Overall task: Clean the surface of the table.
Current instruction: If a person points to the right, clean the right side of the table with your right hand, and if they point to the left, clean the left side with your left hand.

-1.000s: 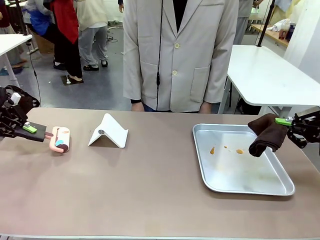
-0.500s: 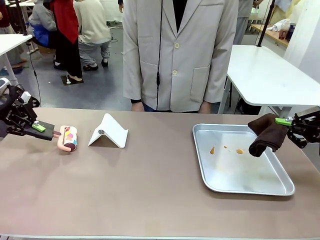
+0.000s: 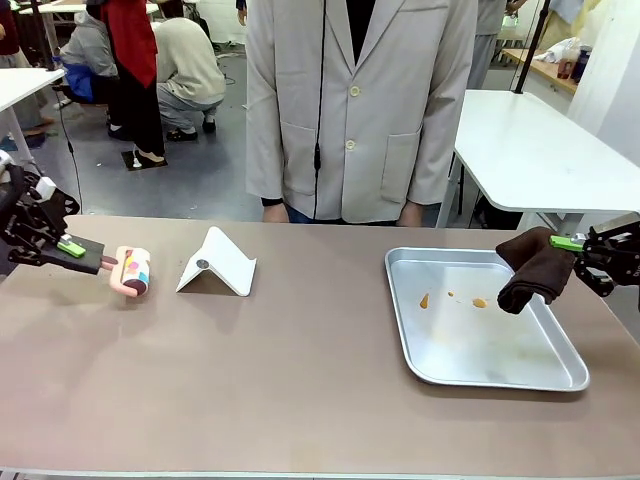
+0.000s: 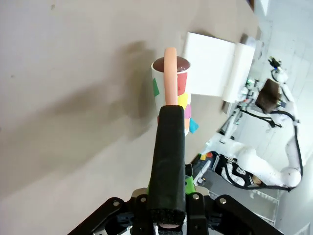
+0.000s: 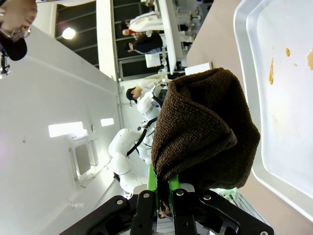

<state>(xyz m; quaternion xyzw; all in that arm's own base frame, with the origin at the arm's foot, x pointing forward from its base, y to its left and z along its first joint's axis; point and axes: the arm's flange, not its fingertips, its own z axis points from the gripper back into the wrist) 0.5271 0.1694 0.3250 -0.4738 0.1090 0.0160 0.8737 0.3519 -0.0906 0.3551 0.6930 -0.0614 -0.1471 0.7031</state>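
Left gripper [image 3: 70, 248] clamps the lint roller [image 3: 132, 270] by its handle at the left end of the table [image 3: 300, 380]. Right gripper [image 3: 572, 243] pinches a brown cloth [image 3: 532, 270] over the tray [image 3: 500, 380]. Risks: the tilted roller may skid rather than roll, and the cloth could slip onto the tray's stains.

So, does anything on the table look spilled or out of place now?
Yes: a few orange-brown stains lie in the silver tray, toward its far side. They look like spilled sauce. Nothing else looks odd.
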